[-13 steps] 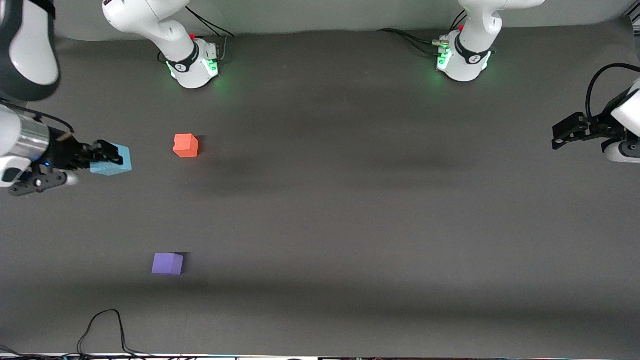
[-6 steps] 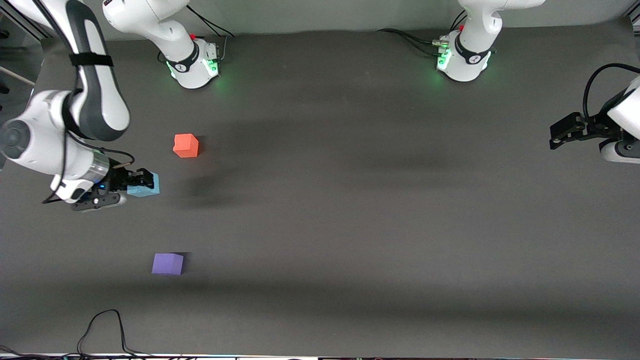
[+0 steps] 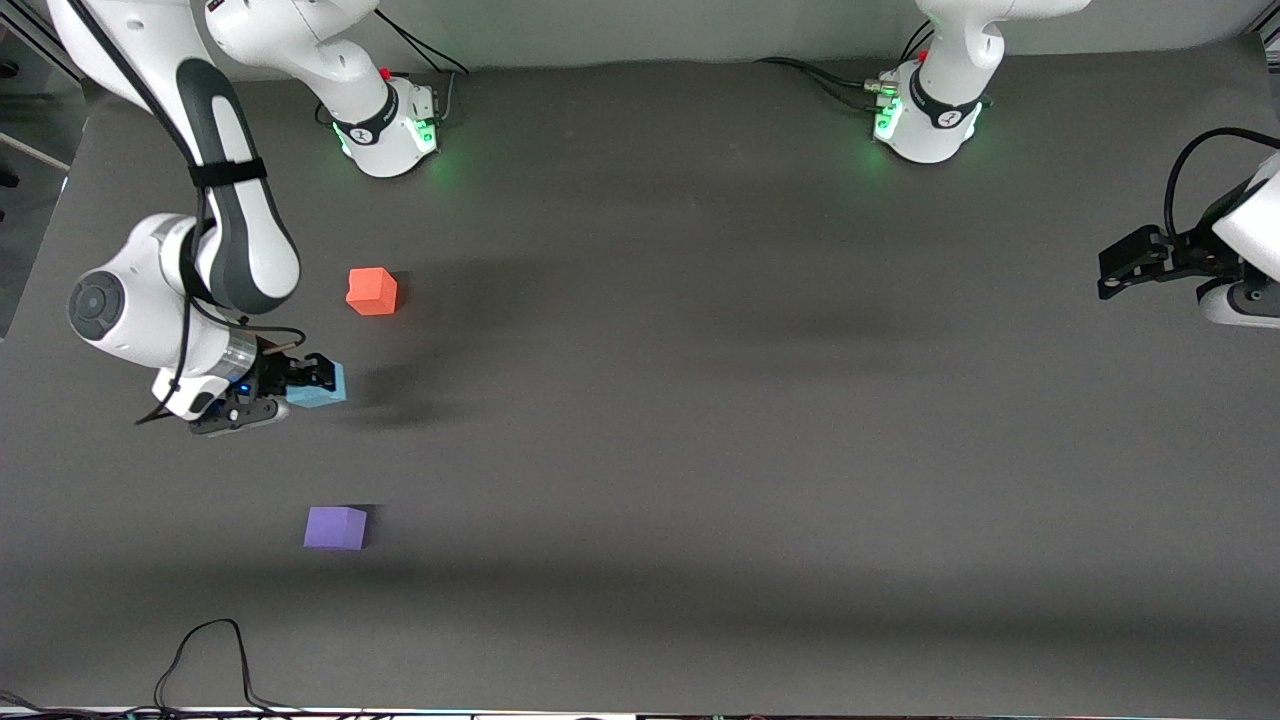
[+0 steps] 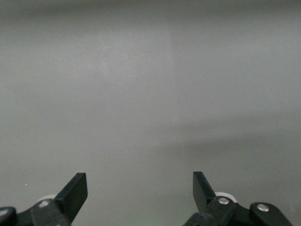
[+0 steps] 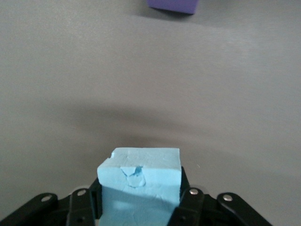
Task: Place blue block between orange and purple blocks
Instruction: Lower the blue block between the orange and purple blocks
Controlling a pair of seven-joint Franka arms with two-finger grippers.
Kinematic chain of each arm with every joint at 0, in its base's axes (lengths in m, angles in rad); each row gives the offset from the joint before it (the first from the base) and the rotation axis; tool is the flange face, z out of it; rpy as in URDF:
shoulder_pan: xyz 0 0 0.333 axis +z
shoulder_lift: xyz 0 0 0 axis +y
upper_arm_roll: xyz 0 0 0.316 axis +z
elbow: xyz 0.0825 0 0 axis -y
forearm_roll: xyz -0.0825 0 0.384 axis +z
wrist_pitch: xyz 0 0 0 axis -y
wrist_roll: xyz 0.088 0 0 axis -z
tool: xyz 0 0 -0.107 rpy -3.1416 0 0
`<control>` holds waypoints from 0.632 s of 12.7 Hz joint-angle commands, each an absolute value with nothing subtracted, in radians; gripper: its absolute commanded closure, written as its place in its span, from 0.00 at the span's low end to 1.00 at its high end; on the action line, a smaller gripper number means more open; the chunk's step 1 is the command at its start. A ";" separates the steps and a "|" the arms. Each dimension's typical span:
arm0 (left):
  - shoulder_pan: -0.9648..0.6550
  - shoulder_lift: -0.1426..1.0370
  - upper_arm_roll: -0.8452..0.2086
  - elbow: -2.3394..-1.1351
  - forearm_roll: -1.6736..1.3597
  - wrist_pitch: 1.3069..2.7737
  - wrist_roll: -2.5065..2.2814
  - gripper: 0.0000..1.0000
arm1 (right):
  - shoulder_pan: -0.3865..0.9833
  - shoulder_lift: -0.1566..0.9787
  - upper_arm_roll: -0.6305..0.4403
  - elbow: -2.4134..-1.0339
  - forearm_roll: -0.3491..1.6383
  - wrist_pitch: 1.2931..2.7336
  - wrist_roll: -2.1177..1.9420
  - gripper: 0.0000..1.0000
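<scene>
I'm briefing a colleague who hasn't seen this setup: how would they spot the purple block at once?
Look at the dark table, toward the right arm's end. Three small cubes are there; the purple block lies nearest the front camera, resting alone on the mat. Unlike the orange block, it is violet, and no gripper holds it.

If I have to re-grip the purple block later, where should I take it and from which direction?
Come straight down on the purple block and close the end effector on two opposite vertical faces. It is a small cube lying flat on the table with open space on all sides, so no face is blocked. The right end effector is shut on the blue block now; the left end effector waits, open.
</scene>
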State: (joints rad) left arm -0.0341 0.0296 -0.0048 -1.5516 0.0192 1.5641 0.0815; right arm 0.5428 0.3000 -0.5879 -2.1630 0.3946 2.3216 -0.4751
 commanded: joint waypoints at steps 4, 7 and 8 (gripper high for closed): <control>-0.048 0.017 0.005 -1.572 0.017 1.582 0.067 0.00 | 0.552 0.452 -0.592 -2.148 0.592 2.430 -0.658 0.65; -0.046 0.017 0.005 -1.574 0.015 1.588 0.067 0.00 | 0.561 0.474 -0.591 -2.148 0.646 2.436 -0.663 0.65; -0.046 0.017 0.005 -1.574 0.015 1.588 0.067 0.00 | 0.568 0.488 -0.589 -2.148 0.670 2.448 -0.666 0.65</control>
State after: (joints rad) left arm -0.0342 0.0296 -0.0042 -1.5574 0.0191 1.5699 0.0812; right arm 0.5451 0.4599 -0.5824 -2.1579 0.6064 2.4216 -0.6278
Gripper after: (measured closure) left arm 0.000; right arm 0.419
